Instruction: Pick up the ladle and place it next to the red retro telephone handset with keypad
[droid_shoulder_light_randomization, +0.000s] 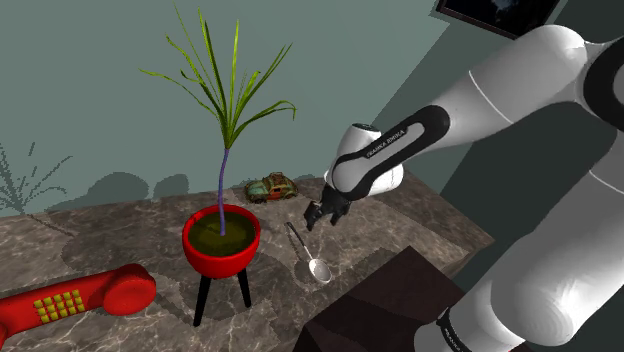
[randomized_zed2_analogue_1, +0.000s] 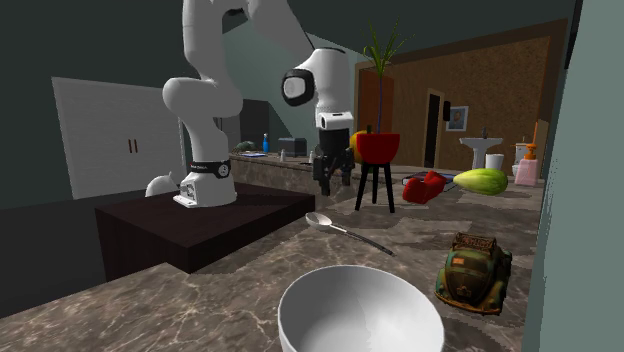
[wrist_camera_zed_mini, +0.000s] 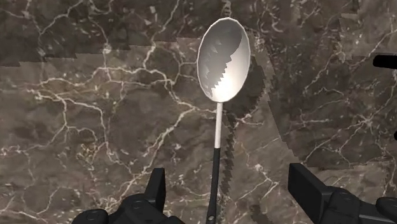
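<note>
Silver ladle (wrist_camera_zed_mini: 222, 60) beneath spread hand (wrist_camera_zed_mini: 230, 177) — wrist view

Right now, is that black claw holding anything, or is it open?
Gripper: open, holding nothing; the ladle lies on the table under it, untouched.

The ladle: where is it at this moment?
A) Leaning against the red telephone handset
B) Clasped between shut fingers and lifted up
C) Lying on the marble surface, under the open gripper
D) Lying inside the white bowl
C: the ladle lies flat on the marble surface, and the gripper hovers over its handle with fingers apart, not touching it.
</note>
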